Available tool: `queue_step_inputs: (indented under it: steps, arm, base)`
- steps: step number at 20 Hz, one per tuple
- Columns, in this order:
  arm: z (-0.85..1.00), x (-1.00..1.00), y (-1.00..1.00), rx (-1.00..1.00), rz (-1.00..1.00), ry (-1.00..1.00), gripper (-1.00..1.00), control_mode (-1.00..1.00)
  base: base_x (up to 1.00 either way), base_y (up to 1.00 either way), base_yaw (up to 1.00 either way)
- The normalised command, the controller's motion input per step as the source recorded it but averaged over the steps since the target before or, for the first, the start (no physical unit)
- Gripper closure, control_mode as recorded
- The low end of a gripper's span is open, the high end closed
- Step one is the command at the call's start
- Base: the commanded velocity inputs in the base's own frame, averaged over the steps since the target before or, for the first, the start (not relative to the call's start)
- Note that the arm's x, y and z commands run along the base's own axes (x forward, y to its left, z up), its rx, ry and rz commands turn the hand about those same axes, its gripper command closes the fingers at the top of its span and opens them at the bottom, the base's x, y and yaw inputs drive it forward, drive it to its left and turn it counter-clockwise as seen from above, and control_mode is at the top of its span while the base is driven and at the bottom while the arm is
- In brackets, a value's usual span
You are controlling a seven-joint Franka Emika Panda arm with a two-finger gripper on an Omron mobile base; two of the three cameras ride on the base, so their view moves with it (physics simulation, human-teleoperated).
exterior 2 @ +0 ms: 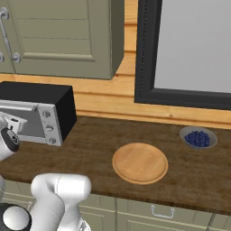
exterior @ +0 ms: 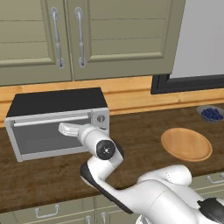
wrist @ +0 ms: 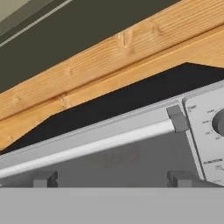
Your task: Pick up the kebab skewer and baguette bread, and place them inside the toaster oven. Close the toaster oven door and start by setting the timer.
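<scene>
The toaster oven [exterior: 57, 103] stands at the left of the wooden counter, and its door [exterior: 43, 142] is upright and closed, with the bar handle [exterior: 52, 121] along its top edge. My gripper [exterior: 65, 128] hovers just in front of the door's upper right part. In the hand view the handle [wrist: 87, 142] runs across just above my gripper [wrist: 112, 179], whose fingertips [wrist: 43, 178] stand wide apart with nothing between them. A knob [wrist: 218, 122] of the side panel sits at the right edge. The kebab skewer and baguette bread are hidden from view.
A round wooden board [exterior: 186, 144] lies on the counter right of the oven, and a small bowl of blueberries [exterior: 211, 113] stands behind it by the dark window frame [exterior 2: 144, 54]. Wall cabinets [exterior: 65, 35] hang above the oven.
</scene>
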Motion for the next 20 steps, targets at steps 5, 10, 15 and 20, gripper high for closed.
queue_step_inputs:
  steps: [5, 10, 15, 20]
  arm:
    - [0.0, -0.12, -0.43, -0.07, 0.0, 0.11, -1.0, -1.0]
    - [0.0, 0.0, -0.24, -0.08, 0.0, 0.04, -1.0, -1.0]
    - [0.0, 0.0, -0.04, -0.06, 0.0, 0.03, -1.0, -1.0]
    - [-0.05, 0.05, 0.0, -0.07, 0.0, 0.0, -1.0, -1.0]
  base:
    - [0.0, 0.0, 0.0]
    - [0.0, 0.0, 0.0]
    - [0.0, 0.0, 0.0]
    - [0.0, 0.0, 0.0]
